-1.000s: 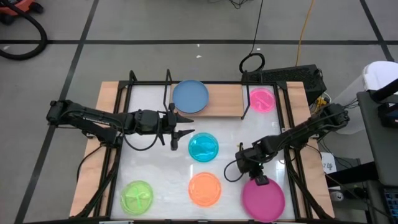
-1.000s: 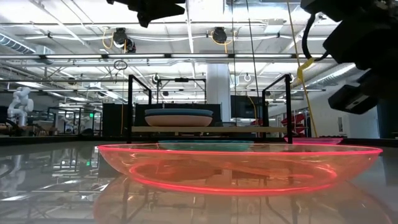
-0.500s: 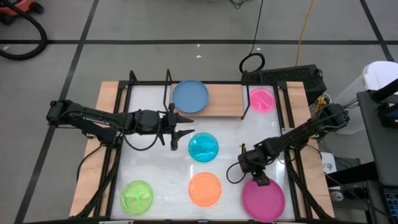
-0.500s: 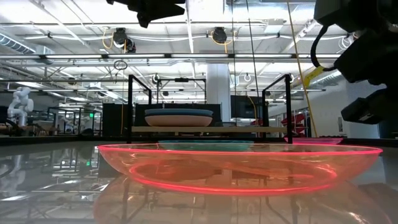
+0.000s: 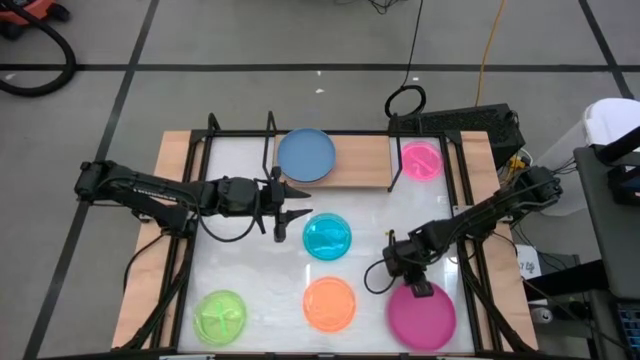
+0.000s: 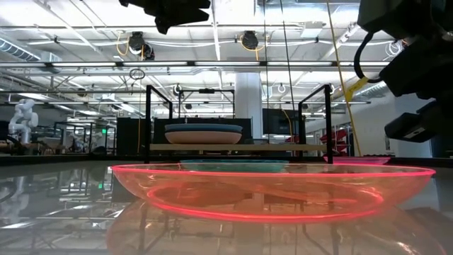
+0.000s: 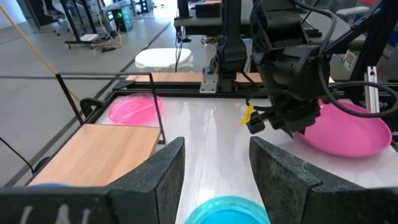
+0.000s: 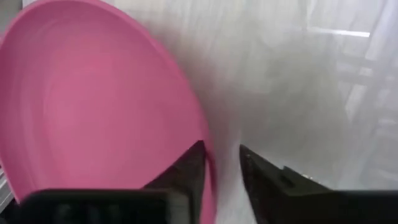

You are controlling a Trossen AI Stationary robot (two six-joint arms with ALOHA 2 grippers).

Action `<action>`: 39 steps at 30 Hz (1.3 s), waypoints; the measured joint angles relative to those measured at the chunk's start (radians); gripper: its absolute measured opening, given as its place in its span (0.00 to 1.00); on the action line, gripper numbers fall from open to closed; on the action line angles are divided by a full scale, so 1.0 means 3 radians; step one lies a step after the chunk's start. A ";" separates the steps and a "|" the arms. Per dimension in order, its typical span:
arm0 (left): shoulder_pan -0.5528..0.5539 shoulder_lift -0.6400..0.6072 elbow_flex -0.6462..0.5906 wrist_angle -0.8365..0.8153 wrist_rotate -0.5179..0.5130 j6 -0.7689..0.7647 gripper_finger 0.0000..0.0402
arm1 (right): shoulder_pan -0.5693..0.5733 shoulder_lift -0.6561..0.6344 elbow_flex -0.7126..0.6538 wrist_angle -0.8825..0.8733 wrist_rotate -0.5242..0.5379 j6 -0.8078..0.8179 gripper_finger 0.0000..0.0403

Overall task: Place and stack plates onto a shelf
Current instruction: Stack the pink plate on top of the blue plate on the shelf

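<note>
A large magenta plate (image 5: 422, 318) sits near the table's near-right corner, and my right gripper (image 5: 418, 290) is closing on its far rim. My left gripper (image 5: 290, 218) hovers open above the table, left of the cyan plate (image 5: 327, 237), touching nothing. An orange plate (image 5: 329, 303) and a lime plate (image 5: 220, 316) rest on their bases near the near edge. The shelf (image 5: 360, 160) is a light-wood board at the far side, with a blue plate (image 5: 306, 155) lying on its left part. A small pink plate (image 5: 421, 160) lies just past the shelf's right upright. My right gripper straddles the magenta plate's far rim (image 8: 208, 158), one finger (image 8: 186, 171) over the plate's inner side and one (image 8: 264, 177) outside it. The fingers come from above, slanting down toward the near edge. In the left wrist view the plate (image 7: 348, 127) sits tilted.
The shelf's thin black uprights (image 7: 160, 118) stand at its ends. Black table-frame bars run along the left and right sides (image 5: 470, 280). Open white tabletop lies between the cyan plate and my right arm (image 5: 480, 215). The room shows behind the shelf (image 6: 233, 147).
My right arm has shifted slightly toward the table's near-right. My left arm has kept still.
</note>
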 joint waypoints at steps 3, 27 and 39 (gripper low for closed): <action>0.0000 0.0000 0.0000 0.0001 0.0000 0.0022 0.46 | -0.0058 -0.0001 0.0000 0.0000 0.0001 -0.0038 0.04; 0.0000 -0.0389 0.0003 -0.0497 -0.0155 0.0055 0.46 | -0.1159 -0.0477 0.0482 0.0355 0.0188 -0.0243 0.00; 0.0054 -0.0903 -0.0503 -0.0140 -0.0436 0.0108 0.46 | -0.1764 -0.0479 0.1124 0.0515 0.0506 -0.0602 0.00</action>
